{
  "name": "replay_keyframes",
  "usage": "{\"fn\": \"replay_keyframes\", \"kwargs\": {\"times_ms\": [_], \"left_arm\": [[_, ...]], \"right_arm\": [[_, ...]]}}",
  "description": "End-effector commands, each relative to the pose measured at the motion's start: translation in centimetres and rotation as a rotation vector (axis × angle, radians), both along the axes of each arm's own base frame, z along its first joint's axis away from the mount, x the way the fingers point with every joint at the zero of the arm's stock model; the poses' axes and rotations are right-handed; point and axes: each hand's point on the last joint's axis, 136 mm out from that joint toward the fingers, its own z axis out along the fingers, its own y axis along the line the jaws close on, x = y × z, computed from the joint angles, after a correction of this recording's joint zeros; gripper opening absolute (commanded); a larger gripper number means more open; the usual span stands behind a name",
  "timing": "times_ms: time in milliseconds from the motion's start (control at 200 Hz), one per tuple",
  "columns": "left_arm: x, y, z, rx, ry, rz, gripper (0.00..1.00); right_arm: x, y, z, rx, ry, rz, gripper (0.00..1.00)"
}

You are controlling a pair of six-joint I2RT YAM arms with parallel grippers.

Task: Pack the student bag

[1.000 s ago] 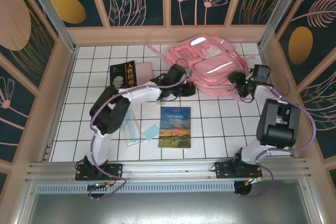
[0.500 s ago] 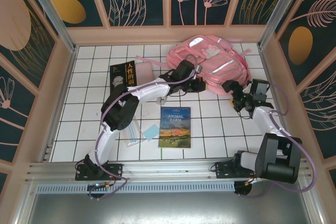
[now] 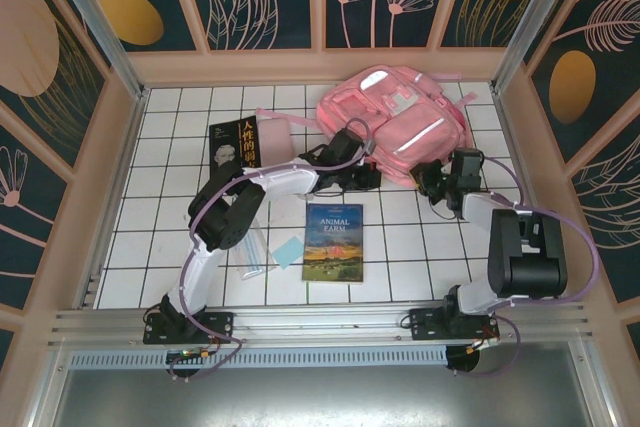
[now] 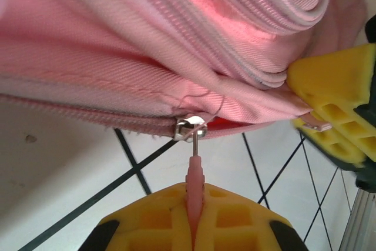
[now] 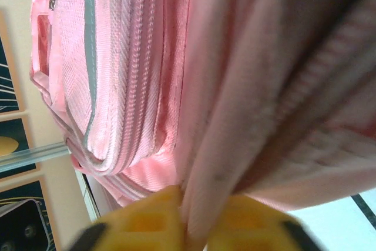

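Pinching one student bag (image 3: 395, 117), left jaws on zipper pull (image 4: 194, 174), right jaws on fabric (image 5: 205, 163), two books (image 3: 333, 241) (image 3: 233, 140)

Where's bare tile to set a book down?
Free: tiles left of the dark book; tiles between Animal Farm book and right arm. Crowded: near edge of student bag, left end effector and right end effector clamped on.

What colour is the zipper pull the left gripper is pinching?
The zipper pull is pink, on a silver slider; clearest in the left wrist view.
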Motion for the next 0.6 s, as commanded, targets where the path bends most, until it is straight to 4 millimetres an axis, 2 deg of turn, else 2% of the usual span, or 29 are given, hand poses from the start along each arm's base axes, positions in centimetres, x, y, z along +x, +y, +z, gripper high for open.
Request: {"fn": "replay_keyframes", "kwargs": {"times_ms": [0, 135, 210, 330, 525, 565, 595], "left_arm": [[3.4, 2.2, 3.2, -0.047, -0.086, 0.078, 0.00], [9.1, 9.1, 1.6, 0.066, -0.145, 0.281, 0.00], [11.0, 11.5, 1.4, 0.111, -0.167, 0.342, 0.00], [11.7, 11.7, 2.4, 0.108, -0.188, 0.343, 0.00], [10.7, 11.8, 3.0, 0.089, -0.177, 0.323, 0.00], [10.4, 12.0, 3.1, 0.096, -0.174, 0.325, 0.17], [10.1, 12.3, 3.1, 0.107, -0.169, 0.329, 0.37]], "right_arm": [[0.8, -1.2, 2.1, -0.044, -0.102, -0.044, 0.00], [-0.5, -2.0, 2.6, -0.070, -0.108, -0.067, 0.00], [-0.7, -1.6, 2.6, -0.055, -0.109, -0.057, 0.00], [-0.1, 0.0, 2.9, -0.001, -0.128, -0.014, 0.00], [1.3, 3.5, 4.7, 0.040, -0.168, 0.081, 0.00], [1.6, 4.2, 5.1, 0.045, -0.174, 0.100, 0.01], [1.5, 4.7, 5.3, 0.052, -0.173, 0.118, 0.18]]}}
